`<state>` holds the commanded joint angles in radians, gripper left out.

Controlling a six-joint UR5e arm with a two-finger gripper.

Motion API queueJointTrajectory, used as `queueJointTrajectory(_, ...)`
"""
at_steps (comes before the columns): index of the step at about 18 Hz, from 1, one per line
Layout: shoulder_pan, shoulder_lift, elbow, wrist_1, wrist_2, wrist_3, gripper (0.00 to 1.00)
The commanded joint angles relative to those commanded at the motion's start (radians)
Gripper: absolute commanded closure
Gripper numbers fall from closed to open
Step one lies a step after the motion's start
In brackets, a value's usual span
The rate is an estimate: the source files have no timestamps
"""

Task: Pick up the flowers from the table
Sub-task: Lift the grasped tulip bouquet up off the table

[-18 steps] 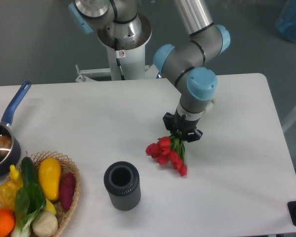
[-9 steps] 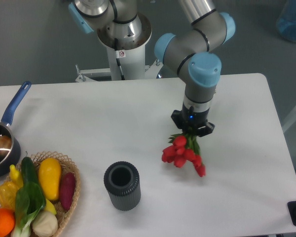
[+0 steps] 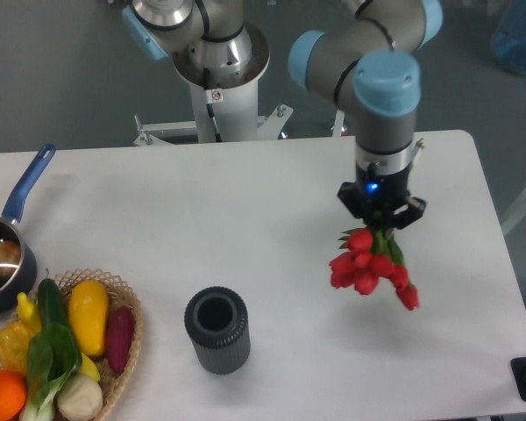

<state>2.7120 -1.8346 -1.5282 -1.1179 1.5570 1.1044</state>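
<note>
The flowers, a bunch of red tulips with green leaves, are held roughly level in my gripper above the right part of the white table. The gripper points straight down and is shut on the flowers' stems, which it mostly hides. The red heads stick out in front of the fingers, clear of the tabletop.
A dark grey ribbed vase stands upright at the front middle. A wicker basket with vegetables and fruit sits at the front left. A blue-handled pot is at the left edge. The robot base stands behind the table.
The gripper has moved up and to the right with the flowers in it. The tulips have lifted off the table and now hang in the air.
</note>
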Motion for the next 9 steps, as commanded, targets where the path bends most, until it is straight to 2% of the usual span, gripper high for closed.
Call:
queueJointTrajectory(2,0.003,0.002,0.049,-0.045,0.000,0.000,1.00)
queueJointTrajectory(4,0.014,0.003,0.071,-0.080,-0.002,0.003,1.00)
queueJointTrajectory(9,0.026,0.023,0.060,-0.102,-0.012,0.012,1.00)
